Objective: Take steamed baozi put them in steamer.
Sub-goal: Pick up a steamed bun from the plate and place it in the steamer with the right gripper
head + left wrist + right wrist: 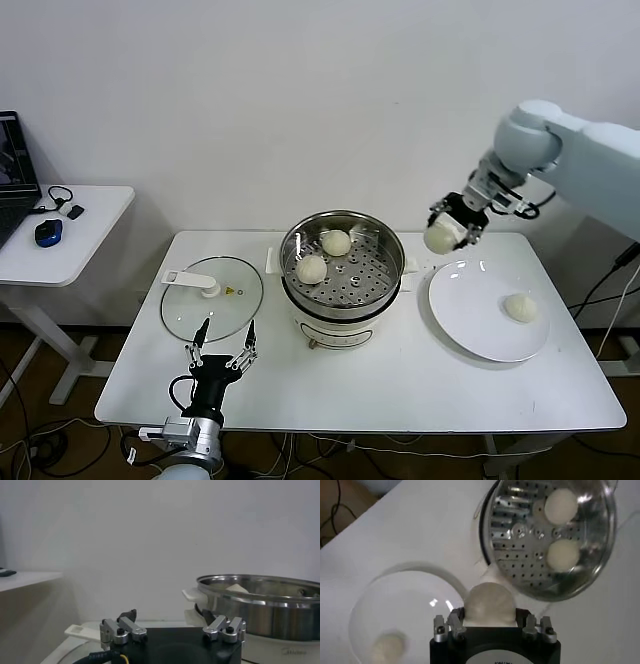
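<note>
**Four baozi: two steamed, one carried, one waiting**

Two baozi (323, 256) sit in the steamer (343, 262), one lies on the plate (487, 309). The right gripper (447, 229), raised between plate and steamer, pinches the fourth. The left gripper (223, 350) rests near the glass lid (212, 297), fingers spread.

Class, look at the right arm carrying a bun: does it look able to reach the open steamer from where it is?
Probably yes. The right claw, shut on a bun, hangs in the air just beside the steamer. The lid lies off on the table, and two buns inside leave bare floor free.
</note>
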You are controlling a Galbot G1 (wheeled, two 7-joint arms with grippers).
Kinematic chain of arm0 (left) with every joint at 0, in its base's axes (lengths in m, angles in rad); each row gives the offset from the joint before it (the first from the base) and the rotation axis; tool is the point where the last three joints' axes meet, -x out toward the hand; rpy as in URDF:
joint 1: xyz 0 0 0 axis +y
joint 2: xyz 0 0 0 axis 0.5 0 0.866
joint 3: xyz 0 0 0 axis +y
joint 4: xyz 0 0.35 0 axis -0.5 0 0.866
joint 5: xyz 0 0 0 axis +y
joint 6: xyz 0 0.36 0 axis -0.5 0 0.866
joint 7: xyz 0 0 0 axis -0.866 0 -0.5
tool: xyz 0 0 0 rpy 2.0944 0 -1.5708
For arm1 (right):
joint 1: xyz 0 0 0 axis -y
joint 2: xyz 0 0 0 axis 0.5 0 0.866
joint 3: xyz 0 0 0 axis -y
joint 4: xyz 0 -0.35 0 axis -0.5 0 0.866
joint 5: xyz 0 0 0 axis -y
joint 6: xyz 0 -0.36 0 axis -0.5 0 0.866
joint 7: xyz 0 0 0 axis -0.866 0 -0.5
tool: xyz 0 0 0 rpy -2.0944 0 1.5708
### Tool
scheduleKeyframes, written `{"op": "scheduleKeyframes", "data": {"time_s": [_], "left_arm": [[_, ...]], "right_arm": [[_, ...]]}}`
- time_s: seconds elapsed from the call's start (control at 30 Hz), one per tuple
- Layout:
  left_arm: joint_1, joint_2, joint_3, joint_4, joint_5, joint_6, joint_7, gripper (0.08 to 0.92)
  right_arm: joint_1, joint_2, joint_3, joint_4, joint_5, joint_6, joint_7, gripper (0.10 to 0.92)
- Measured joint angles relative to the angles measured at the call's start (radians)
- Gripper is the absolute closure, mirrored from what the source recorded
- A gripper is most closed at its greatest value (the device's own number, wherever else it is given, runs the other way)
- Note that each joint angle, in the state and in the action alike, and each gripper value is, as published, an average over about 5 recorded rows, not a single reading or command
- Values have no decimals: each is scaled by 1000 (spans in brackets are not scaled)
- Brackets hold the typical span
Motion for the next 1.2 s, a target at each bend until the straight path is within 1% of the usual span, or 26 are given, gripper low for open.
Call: {"op": "scheduleKeyframes", "data": {"time_s": [0.3, 0.63, 1.2], "left_arm": [[-5, 0, -6, -3, 2, 5, -1, 177], [-6, 0, -20, -9, -4, 8, -1, 177], [-11, 1, -20, -2, -2, 11, 2, 177]], "right_arm": [[17, 133, 6, 3, -29, 17, -2, 364], [-52, 281, 22, -22, -78, 35, -2, 364], [-182, 358, 27, -41, -158, 54, -4, 364]]}}
